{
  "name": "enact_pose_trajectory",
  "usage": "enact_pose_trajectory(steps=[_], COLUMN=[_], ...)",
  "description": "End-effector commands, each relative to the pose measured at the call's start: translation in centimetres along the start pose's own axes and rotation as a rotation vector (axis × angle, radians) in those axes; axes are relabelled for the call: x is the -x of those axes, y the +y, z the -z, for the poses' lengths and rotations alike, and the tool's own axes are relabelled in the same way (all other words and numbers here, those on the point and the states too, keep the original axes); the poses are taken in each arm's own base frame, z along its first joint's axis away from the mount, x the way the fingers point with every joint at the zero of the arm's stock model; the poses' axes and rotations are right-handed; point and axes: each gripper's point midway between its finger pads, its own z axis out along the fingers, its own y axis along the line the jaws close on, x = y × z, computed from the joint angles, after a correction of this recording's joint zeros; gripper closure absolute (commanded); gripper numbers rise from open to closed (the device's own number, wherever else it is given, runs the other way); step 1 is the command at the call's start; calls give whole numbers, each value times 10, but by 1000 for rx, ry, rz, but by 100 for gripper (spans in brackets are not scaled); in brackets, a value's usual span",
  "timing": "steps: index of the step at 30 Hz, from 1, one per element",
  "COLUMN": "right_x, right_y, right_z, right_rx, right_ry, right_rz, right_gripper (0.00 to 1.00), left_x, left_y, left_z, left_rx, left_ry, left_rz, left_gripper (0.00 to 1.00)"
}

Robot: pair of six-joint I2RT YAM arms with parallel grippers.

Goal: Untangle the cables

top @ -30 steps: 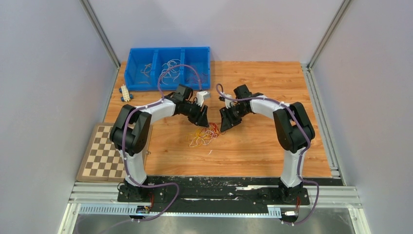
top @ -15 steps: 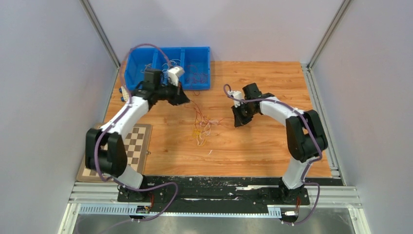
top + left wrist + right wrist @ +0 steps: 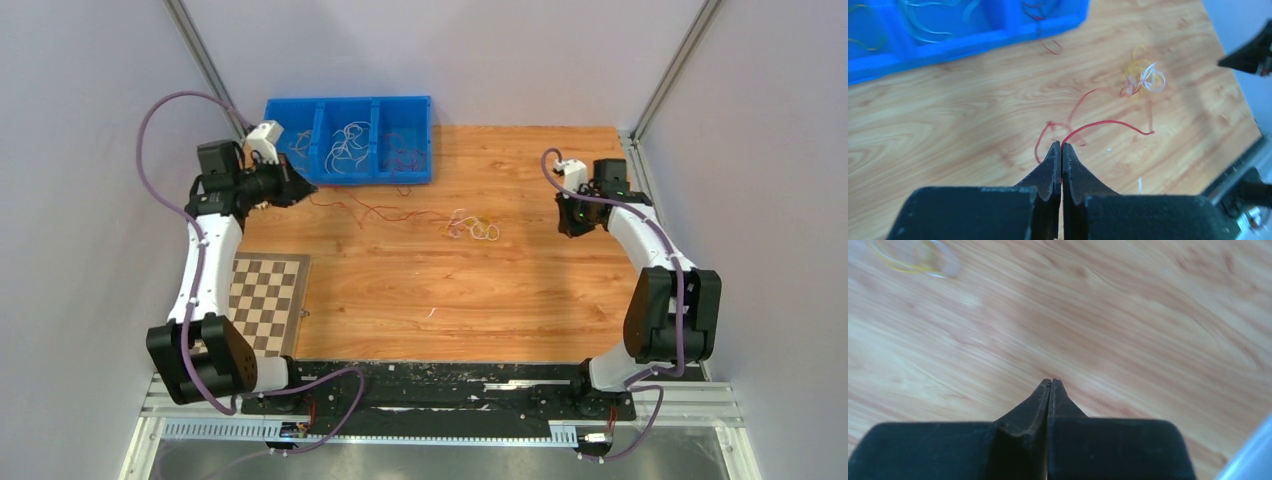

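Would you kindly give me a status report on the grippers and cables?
Left gripper shut on thin red wire. Right gripper shut, nothing visible in it. Small yellow-and-white cable clump lies loose, red wire trailing toward it. Blue plastic bin beside left gripper.

Cables (image 3: 470, 228) on table (image 3: 520, 290), blue bin (image 3: 350, 177) behind

- Top view: from high behind, looking down on the whole table (image 3: 540, 300).
- Wrist views: close above it; the left shares the blue bin (image 3: 973, 42) and cables (image 3: 1143, 77).
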Motion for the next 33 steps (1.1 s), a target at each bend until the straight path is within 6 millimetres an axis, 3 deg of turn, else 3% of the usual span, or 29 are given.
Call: enact_pose_trajectory(steps=[1, 5, 9, 10, 12, 15, 19, 21, 24, 28, 33], right_x=[-33, -30, -29, -27, -16, 14, 65, 84, 106, 121, 132], right_y=[-35, -18, -15, -11, 2, 26, 68, 104, 148, 197, 241], right_z=[20, 24, 26, 26, 29, 40, 58, 54, 31, -40, -98], right_rx=[-76, 21, 37, 58, 125, 259, 409, 473, 498, 522, 586], right_ry=[93, 93, 80, 71, 27, -84, -292, -375, -439, -294, -222], right_rz=[19, 24, 41, 42, 41, 47, 142, 252, 394, 369, 345], right_gripper=[100, 100, 98, 93, 72, 32, 12, 8, 5, 7, 10], left_x=[43, 53, 79, 82, 91, 106, 111, 107, 97, 87, 86], left_y=[14, -13, -52, -64, -87, -116, -139, -143, -148, -147, -141], left_z=[34, 40, 58, 61, 69, 83, 89, 86, 78, 71, 68], left_rx=[107, 3, -96, -128, -175, -238, -295, -307, -333, -329, -296], left_ry=[-146, -173, -226, -230, -247, -283, -287, -277, -264, -250, -255], left_rz=[-76, -97, -139, -151, -181, -219, -220, -211, -195, -177, -176], left_gripper=[100, 100, 100, 100, 100, 100, 100, 100, 100, 100, 100])
